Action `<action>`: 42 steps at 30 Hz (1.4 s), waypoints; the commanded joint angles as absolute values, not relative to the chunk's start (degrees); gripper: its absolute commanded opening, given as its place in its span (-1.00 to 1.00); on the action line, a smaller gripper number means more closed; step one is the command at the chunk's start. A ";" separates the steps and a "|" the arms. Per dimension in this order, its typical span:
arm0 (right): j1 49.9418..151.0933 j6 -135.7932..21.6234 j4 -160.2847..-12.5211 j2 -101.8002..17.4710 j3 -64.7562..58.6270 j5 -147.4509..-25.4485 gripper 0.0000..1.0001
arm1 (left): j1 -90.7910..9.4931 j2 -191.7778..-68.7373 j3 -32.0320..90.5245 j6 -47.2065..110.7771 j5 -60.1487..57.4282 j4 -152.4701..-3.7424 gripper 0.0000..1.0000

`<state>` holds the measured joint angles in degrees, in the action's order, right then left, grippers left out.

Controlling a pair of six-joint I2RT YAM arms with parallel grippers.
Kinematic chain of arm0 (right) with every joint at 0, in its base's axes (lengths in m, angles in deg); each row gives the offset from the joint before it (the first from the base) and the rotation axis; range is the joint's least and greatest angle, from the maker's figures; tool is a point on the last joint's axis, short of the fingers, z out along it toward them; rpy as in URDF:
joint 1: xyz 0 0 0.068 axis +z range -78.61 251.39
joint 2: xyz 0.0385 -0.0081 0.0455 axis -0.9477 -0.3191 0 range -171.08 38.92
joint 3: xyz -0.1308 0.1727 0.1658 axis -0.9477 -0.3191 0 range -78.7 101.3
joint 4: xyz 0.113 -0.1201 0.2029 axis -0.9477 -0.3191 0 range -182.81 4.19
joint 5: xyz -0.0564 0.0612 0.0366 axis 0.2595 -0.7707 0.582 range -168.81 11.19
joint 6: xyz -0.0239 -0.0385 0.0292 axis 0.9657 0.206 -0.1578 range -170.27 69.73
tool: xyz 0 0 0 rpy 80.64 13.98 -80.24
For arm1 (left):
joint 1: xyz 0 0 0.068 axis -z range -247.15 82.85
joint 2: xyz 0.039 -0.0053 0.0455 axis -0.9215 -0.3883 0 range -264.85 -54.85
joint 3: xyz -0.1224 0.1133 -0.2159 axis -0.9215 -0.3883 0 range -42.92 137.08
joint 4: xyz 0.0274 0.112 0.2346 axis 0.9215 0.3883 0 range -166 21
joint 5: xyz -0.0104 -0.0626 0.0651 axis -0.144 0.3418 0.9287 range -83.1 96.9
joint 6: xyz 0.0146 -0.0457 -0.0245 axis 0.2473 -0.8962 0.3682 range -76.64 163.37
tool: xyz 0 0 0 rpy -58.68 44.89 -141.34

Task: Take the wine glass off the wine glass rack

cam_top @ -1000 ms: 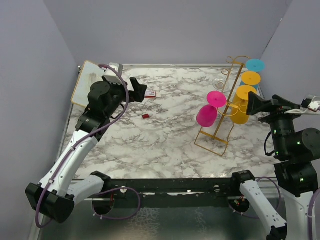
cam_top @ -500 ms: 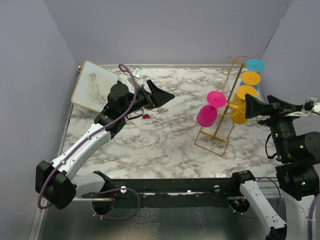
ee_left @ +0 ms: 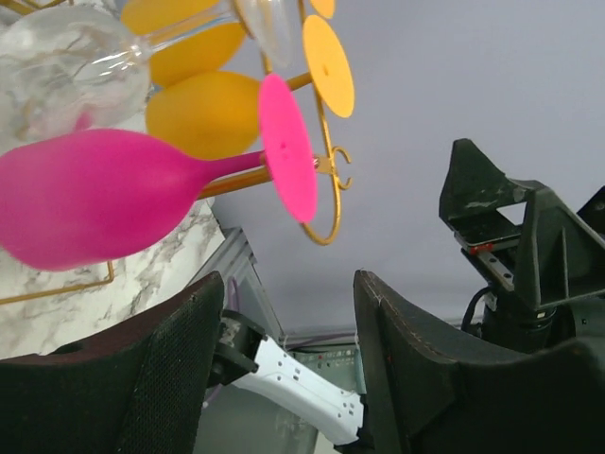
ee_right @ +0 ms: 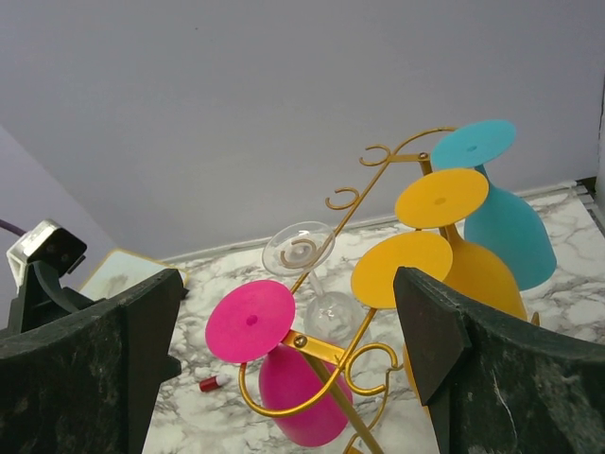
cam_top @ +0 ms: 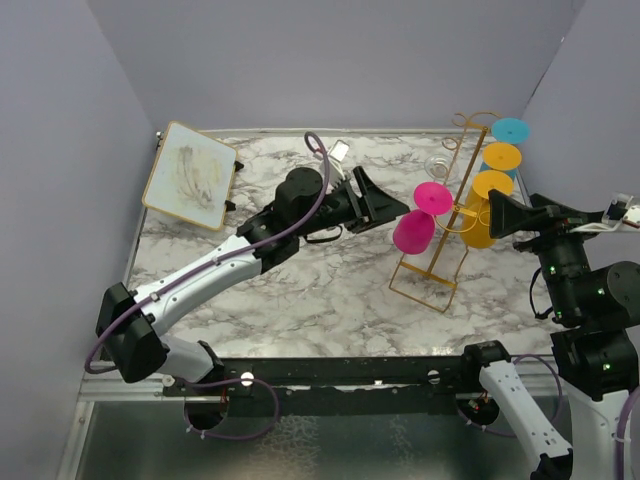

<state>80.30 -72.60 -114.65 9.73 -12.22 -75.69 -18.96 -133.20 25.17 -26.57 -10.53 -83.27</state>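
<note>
Reaching looks like the step in hand: the left tool (cam_top: 388, 206) is hovering just beside the pink wine glass (cam_top: 413, 230) with its fingers partly open and nothing between them. The right tool (cam_top: 497, 212) is waiting on the other side of the wine glass rack (ee_right: 326, 352), gaping wide and also empty, close to the yellow glasses (cam_top: 481, 222).

The pink glass is hanging on the near-left side of the rack, which is standing on the right half of the tabletop (cam_top: 320, 280). Its foot is catching in a gold hook, with a clear glass (ee_right: 301, 251) hanging just above it.

The glass is hanging upside down and tilted. Its long axis is running from the flat foot (cam_top: 433, 197), high against the rack's rail, down to the bowl, whose mouth is pointing down and away from the rack, toward the near left.

To do this well, I judge the left tool should be closing across that axis, on the stem or the narrow end of the bowl. It should then be sliding the foot out along the hook's opening rather than dragging sideways. The rack is thin wire and could tip, and the clear and yellow glasses are hanging close enough to be knocked.
</note>
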 commanded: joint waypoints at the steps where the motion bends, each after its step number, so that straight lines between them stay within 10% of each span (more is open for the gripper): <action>1: 79.98 -73.66 -115.42 9.50 -11.64 -76.23 0.90 | -16.52 -136.50 33.51 -24.23 -5.05 -76.94 0.16; 42: 79.98 -72.76 -114.88 8.49 -10.98 -72.50 0.86 | -15.01 -149.03 55.09 -17.25 -0.53 -58.04 -0.53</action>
